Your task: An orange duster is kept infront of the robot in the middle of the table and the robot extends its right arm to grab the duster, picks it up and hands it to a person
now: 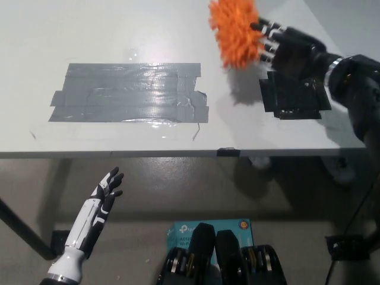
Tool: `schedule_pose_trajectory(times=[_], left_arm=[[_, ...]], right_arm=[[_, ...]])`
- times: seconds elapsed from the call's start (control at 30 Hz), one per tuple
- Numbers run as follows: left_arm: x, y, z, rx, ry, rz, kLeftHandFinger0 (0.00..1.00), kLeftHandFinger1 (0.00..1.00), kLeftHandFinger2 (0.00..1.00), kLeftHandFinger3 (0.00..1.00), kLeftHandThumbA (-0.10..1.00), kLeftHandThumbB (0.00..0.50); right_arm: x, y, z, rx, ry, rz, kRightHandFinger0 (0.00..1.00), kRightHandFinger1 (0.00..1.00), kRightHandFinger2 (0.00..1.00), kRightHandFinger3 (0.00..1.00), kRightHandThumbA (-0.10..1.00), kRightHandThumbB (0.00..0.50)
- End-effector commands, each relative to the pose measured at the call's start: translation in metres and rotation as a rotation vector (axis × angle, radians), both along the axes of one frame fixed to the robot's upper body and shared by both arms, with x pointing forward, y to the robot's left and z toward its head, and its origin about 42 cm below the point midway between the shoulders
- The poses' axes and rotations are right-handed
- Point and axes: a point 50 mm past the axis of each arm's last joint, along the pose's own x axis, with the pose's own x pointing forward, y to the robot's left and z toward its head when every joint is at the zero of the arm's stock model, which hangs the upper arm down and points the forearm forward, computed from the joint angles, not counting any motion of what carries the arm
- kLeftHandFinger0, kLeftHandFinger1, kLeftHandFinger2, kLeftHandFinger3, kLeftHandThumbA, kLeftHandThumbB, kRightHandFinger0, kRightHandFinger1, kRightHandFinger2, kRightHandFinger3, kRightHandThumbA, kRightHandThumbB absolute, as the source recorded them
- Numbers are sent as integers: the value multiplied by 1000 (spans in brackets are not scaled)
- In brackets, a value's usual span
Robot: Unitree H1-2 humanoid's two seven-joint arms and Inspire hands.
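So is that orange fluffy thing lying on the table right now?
No, the orange duster is lifted above the white table, beside the black right hand, with its shadow cast on the surface below.

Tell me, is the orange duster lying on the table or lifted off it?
Lifted. The orange duster is held up beside the open black right hand, and its shadow falls apart from it on the table. The white left hand rests below the table edge.

Fluffy orange duster (pixel 235 32), blurred, raised above the table's far right part.
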Motion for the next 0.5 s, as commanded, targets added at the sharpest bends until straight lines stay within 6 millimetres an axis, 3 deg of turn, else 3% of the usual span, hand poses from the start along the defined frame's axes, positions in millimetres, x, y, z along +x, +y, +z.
schedule_pose_trajectory(times=[0.0,0.2,0.3,0.47], left_arm=[[6,2,12,20,-58,-23,933,1000,992,1000,989,175],[8,1,11,22,-59,-27,940,1000,987,1000,1000,174],[9,1,12,21,-58,-28,944,1000,990,1000,1000,175],[11,3,15,24,-63,-26,947,1000,993,1000,998,176]], right_arm=[[0,-21,54,110,-180,-9,1000,1000,1000,1000,1000,500],[-12,-39,68,209,-259,4,1000,1000,1000,1000,1000,500],[-27,-52,76,212,-339,2,1000,1000,1000,1000,1000,500],[-78,-65,88,218,-532,6,1000,1000,1000,1000,1000,500]])
